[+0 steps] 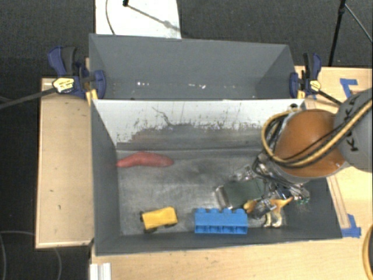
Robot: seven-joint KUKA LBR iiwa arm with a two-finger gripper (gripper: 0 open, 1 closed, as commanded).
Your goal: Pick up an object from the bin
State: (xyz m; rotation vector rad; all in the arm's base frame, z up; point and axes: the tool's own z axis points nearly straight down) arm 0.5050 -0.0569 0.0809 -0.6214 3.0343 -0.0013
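**A:** Where is the gripper (257,202)?

**B:** Down in the bin's (186,124) near right corner, under the orange cover (306,142). I cannot tell whether the jaws are wide or narrow, because the wrist's own parts crowd them. I see nothing plainly between them.

**A:** What lies nearest?

**B:** The blue brick (220,221). It is just beside the jaws, to their left in the view and slightly toward the near wall. I can't say whether it touches them.

**A:** Its long axis?

**B:** It runs along the near wall, left to right, so one end points at the jaws. I'd judge a grasp needs a small shift left, with the jaws set across its short width.

**A:** And the rest?

**B:** The yellow toy (158,217) is beyond the brick, farther left. The pink piece (144,160) is well apart, left of the jaws and toward the back wall.
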